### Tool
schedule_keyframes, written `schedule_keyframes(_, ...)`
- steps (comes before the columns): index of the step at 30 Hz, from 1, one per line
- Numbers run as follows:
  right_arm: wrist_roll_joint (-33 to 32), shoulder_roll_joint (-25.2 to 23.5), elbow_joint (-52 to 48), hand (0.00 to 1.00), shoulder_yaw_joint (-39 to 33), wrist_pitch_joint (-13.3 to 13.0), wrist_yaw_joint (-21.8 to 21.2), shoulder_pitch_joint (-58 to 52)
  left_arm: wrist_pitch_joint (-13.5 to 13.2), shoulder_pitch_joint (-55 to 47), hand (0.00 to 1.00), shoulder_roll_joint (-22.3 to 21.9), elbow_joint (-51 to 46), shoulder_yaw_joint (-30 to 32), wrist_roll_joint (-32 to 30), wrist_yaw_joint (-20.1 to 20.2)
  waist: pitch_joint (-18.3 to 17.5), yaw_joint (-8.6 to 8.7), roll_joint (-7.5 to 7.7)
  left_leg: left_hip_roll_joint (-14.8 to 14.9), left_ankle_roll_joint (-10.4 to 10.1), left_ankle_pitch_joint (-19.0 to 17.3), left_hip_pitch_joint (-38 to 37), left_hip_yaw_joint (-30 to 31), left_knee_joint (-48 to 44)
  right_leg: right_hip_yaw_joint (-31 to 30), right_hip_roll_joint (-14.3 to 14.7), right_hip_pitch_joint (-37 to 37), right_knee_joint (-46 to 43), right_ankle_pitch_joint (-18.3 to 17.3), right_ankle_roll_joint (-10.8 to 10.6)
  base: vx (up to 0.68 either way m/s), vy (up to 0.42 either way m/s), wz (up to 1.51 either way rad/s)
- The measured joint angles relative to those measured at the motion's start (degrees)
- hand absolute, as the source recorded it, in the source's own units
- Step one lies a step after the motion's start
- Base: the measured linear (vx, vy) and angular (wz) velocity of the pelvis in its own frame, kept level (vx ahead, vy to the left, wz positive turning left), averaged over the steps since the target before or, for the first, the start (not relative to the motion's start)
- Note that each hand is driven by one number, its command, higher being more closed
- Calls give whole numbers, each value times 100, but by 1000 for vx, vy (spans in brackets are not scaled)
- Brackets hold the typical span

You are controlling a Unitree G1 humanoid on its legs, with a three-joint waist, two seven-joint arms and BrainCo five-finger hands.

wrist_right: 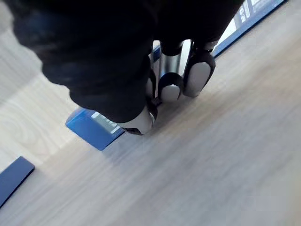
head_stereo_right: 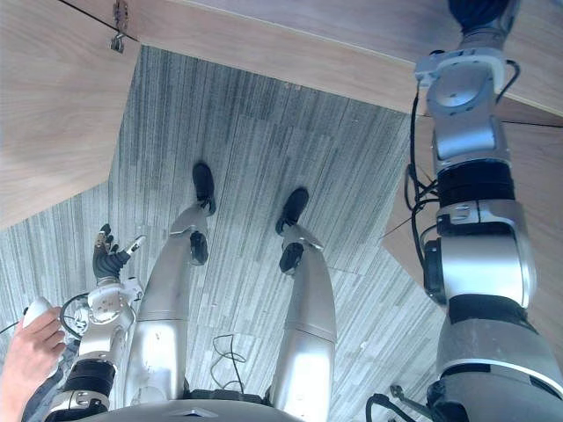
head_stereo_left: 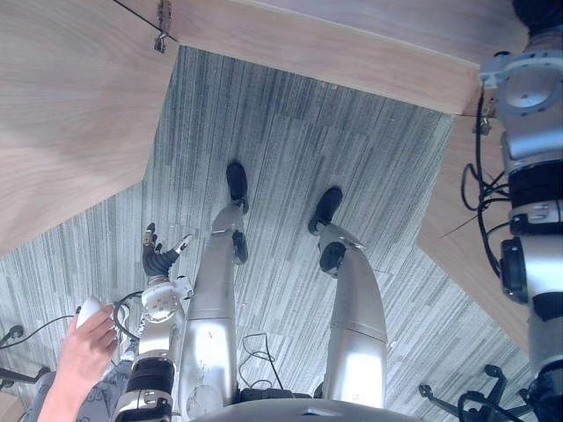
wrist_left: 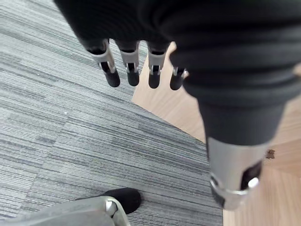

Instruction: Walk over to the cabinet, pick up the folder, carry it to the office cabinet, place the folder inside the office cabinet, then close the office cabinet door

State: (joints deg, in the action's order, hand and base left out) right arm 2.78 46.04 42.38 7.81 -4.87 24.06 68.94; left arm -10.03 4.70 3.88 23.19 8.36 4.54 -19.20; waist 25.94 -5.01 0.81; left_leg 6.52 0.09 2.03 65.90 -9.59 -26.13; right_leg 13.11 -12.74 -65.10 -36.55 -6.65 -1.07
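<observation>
The blue folder lies on a pale wooden shelf inside the open cabinet, with a white label on its cover. My right hand is on it, fingers curled over its edge and the thumb pressed at its corner. In the eye views my right arm reaches up and forward at the right, its dark wrist cover at the upper edge. My left hand hangs low beside my body over the grey carpet, its fingers straight and holding nothing.
Wooden cabinet panels stand at the left, ahead and at the right, around a strip of grey carpet. A person's hand holds a white device at the lower left. A second dark blue item lies nearby.
</observation>
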Motion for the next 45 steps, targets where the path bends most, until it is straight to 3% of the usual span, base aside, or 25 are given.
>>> schedule_keyframes(9,-924,-9,790,100,114,-1,-7,517,10,-2,0,-101,10,-3,97,1,-21,-6,-33,-5,-65,225,-129,-64,327,23,5,5,112,97,51,-36,-26,2)
schedule_keyframes(16,-1493,-140,684,100,-152,1,-20,175,34,0,0,-229,46,2,175,2,-25,9,-33,30,-4,281,-278,-117,302,5,44,170,164,162,37,-33,-35,-4)
schedule_keyframes(19,-1674,-476,53,100,-518,-7,-7,-405,44,1,0,-232,57,14,211,2,-26,17,-33,134,12,174,-336,-121,105,-1,126,308,183,167,40,-26,-42,-15)
schedule_keyframes(25,-1687,-1595,-2766,100,-958,-17,109,-2649,154,17,0,-292,55,46,187,2,-28,71,-32,317,24,-96,-808,-216,-190,-143,297,801,218,152,40,-25,-44,-19)
schedule_keyframes(30,-1218,-2307,-4598,100,-1326,-225,260,-4140,315,2,0,-303,141,14,-42,80,-69,196,-28,382,-25,-313,-1661,-290,-190,-153,375,1699,441,82,41,-11,-40,-9)
schedule_keyframes(33,-688,-2829,-5573,100,-1278,-400,251,-5228,405,-53,0,-343,285,-1,-258,127,-339,232,-23,411,-31,-434,-2345,-375,-44,-142,437,2410,774,84,7,69,-7,-14)
schedule_keyframes(36,-449,-3134,-5812,100,-900,-533,155,-5912,443,-312,0,-387,287,-5,-352,204,-636,284,-23,422,-58,-498,-2847,-488,172,-141,485,2910,1114,113,-10,96,-5,-18)
schedule_keyframes(40,-449,-3834,-5793,100,-407,-628,-363,-7143,509,-720,0,-458,517,-1,-499,244,-1027,343,-30,443,-91,-539,-3791,-705,536,-181,576,3816,1678,243,-100,154,-14,-21)
schedule_keyframes(45,-187,-4324,-4689,100,-345,-650,-866,-7857,587,-859,0,-472,1156,-10,-781,332,-1372,465,-28,365,-162,-518,-4712,-915,1084,-359,705,4669,2354,433,-199,148,-9,-21)
